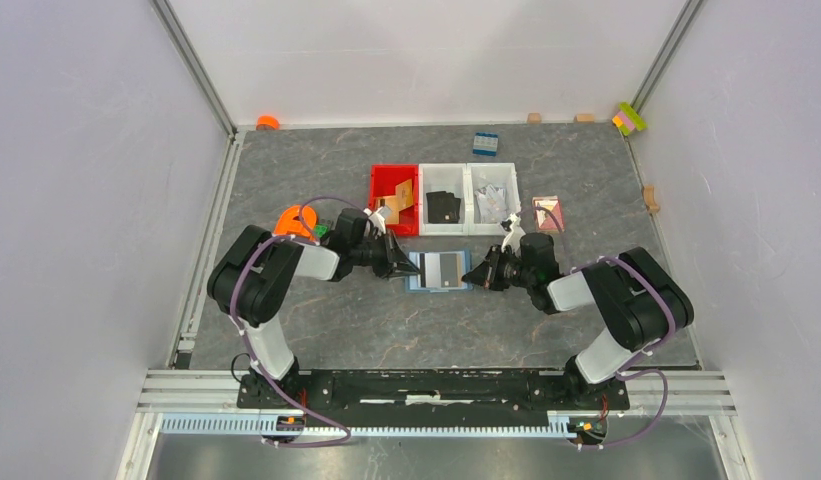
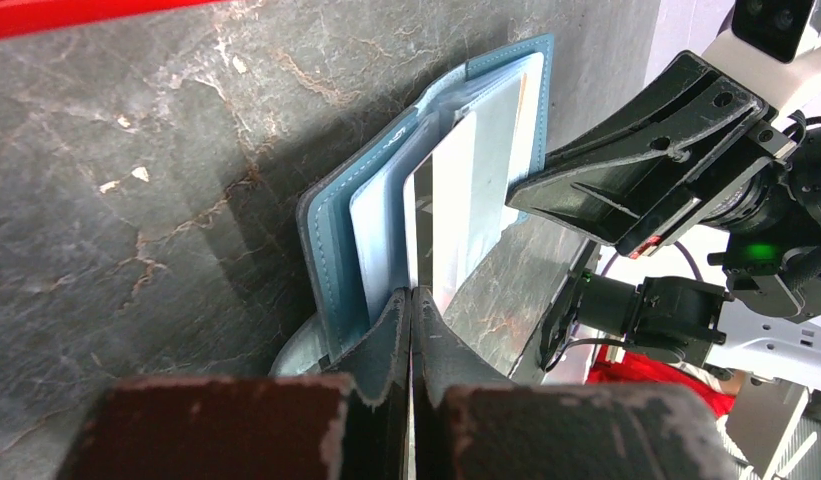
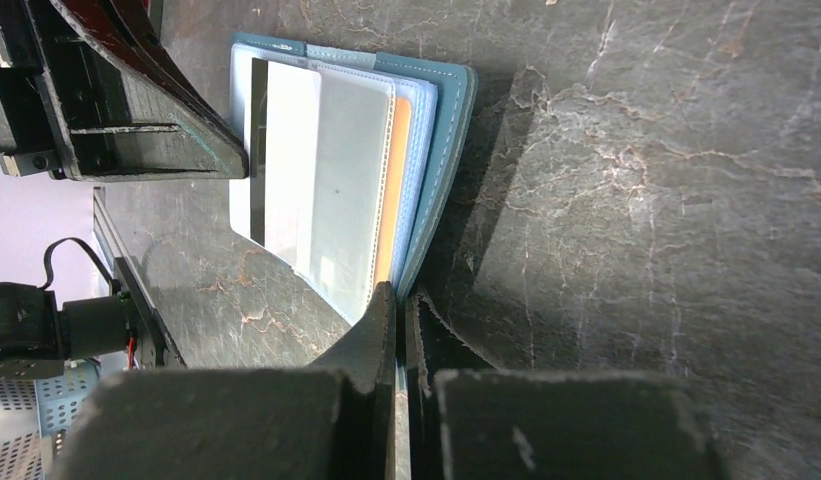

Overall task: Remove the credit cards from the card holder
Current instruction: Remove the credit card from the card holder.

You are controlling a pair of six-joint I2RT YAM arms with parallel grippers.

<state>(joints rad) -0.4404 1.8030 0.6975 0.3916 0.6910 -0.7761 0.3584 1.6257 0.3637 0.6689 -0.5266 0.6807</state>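
Observation:
The steel-blue card holder [image 1: 414, 273] lies open on the table between both arms. A silvery-grey credit card [image 1: 446, 270] with a dark stripe lies across its clear sleeves. From the left, my left gripper [image 1: 404, 265] is shut on the striped edge of that card [image 2: 456, 200], its tips [image 2: 412, 298] pressed together. From the right, my right gripper [image 1: 476, 273] is shut on the holder's blue cover edge [image 3: 448, 150], tips [image 3: 399, 295] together. An orange card edge [image 3: 394, 190] shows in a sleeve. Other cards lie in the bins behind: tan-gold [image 1: 401, 197] and black [image 1: 443, 207].
A red bin [image 1: 379, 178] and two white bins [image 1: 468, 168] stand in a row just behind the holder. A small reddish packet [image 1: 547, 213] lies to their right. A dark-blue brick [image 1: 485, 143] sits farther back, an orange object [image 1: 291, 221] by the left arm.

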